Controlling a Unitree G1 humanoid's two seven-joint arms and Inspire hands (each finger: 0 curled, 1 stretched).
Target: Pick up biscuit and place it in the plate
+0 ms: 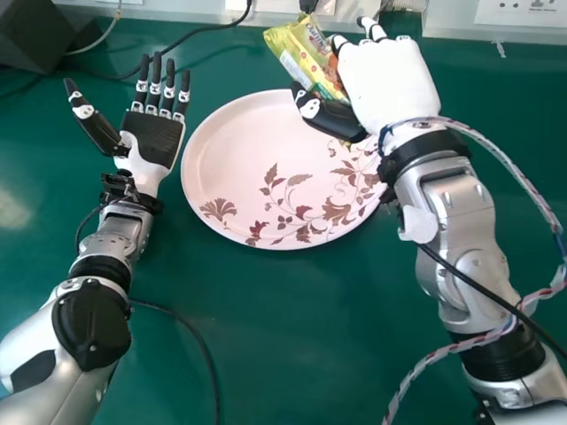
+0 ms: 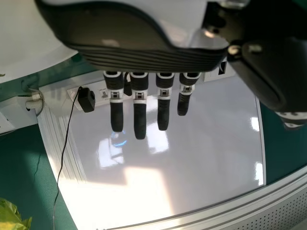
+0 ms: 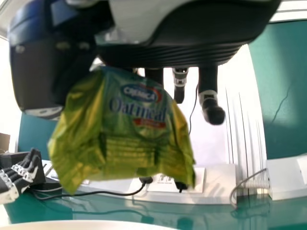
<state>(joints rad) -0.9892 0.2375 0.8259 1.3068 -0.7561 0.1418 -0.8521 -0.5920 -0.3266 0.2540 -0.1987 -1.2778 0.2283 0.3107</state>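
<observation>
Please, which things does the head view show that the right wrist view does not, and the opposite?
Head view: the leaf pattern on the plate, and the right forearm.
Right wrist view: the big white board at the back.
Both: the right hand holding the biscuit packet, the open left hand, and some of the plate's rim.

Head view from above, wrist views close, all sharing plate (image 1: 248, 142)

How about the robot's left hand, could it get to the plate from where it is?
Probably yes. The left hand is open and empty beside the plate, with nothing visible between them. The right hand, holding the biscuit packet, is at the plate's far right side.
</observation>
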